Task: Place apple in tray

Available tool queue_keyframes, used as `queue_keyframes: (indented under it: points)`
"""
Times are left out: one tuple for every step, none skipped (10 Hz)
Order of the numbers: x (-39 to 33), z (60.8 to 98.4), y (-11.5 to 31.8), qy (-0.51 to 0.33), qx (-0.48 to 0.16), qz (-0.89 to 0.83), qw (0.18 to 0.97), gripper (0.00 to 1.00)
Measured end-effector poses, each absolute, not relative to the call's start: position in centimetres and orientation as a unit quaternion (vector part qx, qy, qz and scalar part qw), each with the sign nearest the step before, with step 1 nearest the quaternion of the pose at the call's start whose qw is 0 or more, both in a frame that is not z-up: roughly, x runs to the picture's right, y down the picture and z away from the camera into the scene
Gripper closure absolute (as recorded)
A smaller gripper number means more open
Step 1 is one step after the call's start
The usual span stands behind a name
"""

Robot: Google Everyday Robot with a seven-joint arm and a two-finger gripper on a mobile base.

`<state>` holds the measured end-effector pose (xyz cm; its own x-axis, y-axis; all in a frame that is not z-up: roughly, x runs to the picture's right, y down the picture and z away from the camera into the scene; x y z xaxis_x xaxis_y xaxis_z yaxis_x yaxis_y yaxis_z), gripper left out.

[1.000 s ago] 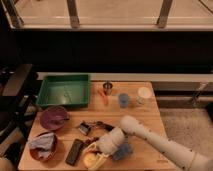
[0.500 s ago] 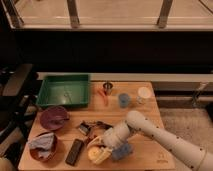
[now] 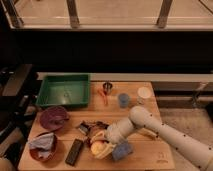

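Gripper [image 3: 101, 143] low over the front of the table [image 3: 142, 159], fingers pinched on the apple [image 3: 98, 148]. Blue packet [image 3: 122, 149] on the table to its right, black bar [image 3: 75, 151] just left. Apple well apart from the green tray [image 3: 55, 93], far-left corner.

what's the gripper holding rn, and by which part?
The apple: the gripper is shut on it near the front edge of the table, jaws over its upper part. Exact contact spots cannot be told.
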<state>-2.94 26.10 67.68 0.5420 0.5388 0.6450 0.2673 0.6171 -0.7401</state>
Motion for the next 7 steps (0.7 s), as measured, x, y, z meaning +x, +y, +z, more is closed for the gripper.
queue_keyframes:
  points:
    - [-2.3,66.9,23.9,-0.460,-0.419,0.089,0.778,1.00]
    - [-1.3,66.3,21.5,-0.449,-0.409,0.090,0.789,1.00]
    - [-0.8,66.1,19.2,-0.442,-0.400,0.088,0.798,1.00]
    - [-0.5,66.1,16.9,-0.436,-0.391,0.085,0.806,1.00]
    - [-0.5,66.4,14.4,-0.433,-0.380,0.081,0.813,1.00]
    - [-1.2,66.9,11.7,-0.437,-0.367,0.075,0.818,1.00]
    - [-1.4,67.1,10.6,-0.438,-0.360,0.072,0.820,1.00]
